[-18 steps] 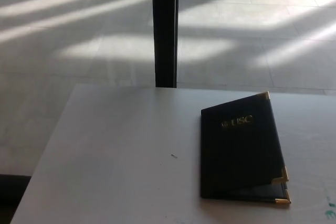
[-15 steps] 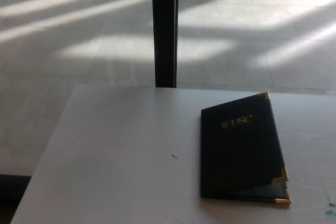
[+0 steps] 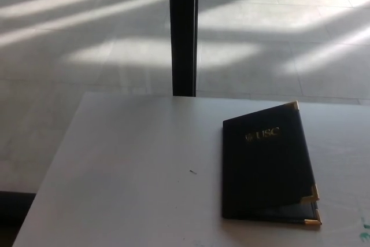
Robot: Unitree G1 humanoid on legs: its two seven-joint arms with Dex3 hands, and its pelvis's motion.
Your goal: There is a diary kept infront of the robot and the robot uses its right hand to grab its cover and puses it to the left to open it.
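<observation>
A dark diary (image 3: 266, 166) with gold corner caps and gold "USC" lettering lies on the white table (image 3: 133, 166), right of centre. Its cover is closed but lifted slightly along the right edge, leaving a thin gap near the lower right corner. Neither of my hands shows in the head view.
A black vertical post (image 3: 184, 30) stands behind the table's far edge. Tiled floor with sunlit stripes lies beyond. A tiny dark speck (image 3: 192, 172) sits on the table left of the diary. Small green marks (image 3: 364, 229) show at the table's right edge.
The whole picture has shifted a few pixels to the right, so the camera moved slightly. The diary itself has not moved.
</observation>
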